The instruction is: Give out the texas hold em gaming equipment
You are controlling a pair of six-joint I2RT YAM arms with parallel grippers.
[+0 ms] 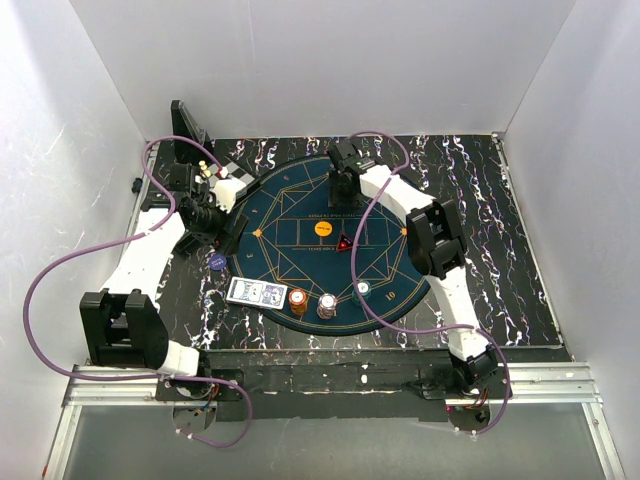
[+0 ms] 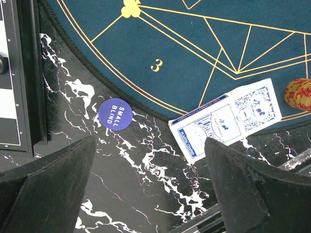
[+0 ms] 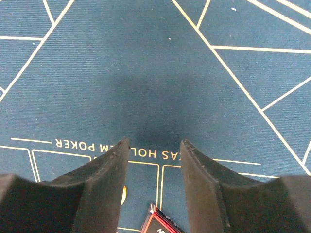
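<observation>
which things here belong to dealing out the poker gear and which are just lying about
Job: blue-backed playing cards, round blue small-blind marker, red-and-gold chip stack, white chip stack.
Lying about: black-and-white checkered board, round dark blue gold-lined mat.

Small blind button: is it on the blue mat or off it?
Off. The small blind button lies flat on the marbled table, just outside the edge of the blue mat.

Blue-patterned cards [image 2: 226, 121], gold-lined navy mat [image 2: 218, 43]

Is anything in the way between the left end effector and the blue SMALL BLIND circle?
Nothing visible. The SMALL BLIND circle lies bare on the marbled table ahead of the open left end effector; the cards lie off to one side.
</observation>
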